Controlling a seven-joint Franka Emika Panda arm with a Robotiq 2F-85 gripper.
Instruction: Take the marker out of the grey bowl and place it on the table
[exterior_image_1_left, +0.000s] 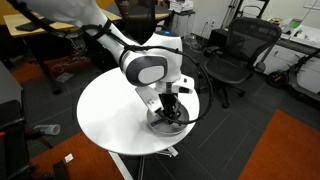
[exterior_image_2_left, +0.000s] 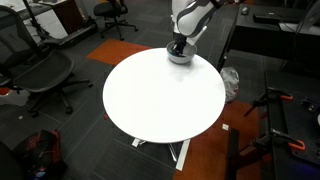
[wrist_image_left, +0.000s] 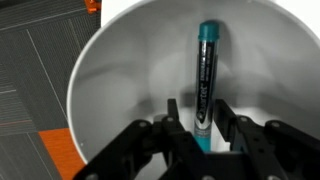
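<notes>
The teal-blue marker (wrist_image_left: 206, 70) lies in the grey bowl (wrist_image_left: 95, 75), dark end away from me. My gripper (wrist_image_left: 198, 125) reaches down into the bowl with its two black fingers closing around the marker's near end. In both exterior views the gripper (exterior_image_1_left: 170, 108) (exterior_image_2_left: 178, 47) sits inside the bowl (exterior_image_1_left: 153, 122) (exterior_image_2_left: 186, 60), which stands near the edge of the round white table (exterior_image_1_left: 110, 110) (exterior_image_2_left: 160, 100). The marker itself is partly hidden by the gripper in the exterior views.
Black office chairs (exterior_image_1_left: 235, 50) (exterior_image_2_left: 40, 75) stand around the table. Grey carpet (wrist_image_left: 30, 60) with orange patches (exterior_image_1_left: 290, 150) lies below. A dark stand (exterior_image_2_left: 275, 120) is beside the table. Most of the white top apart from the bowl is bare.
</notes>
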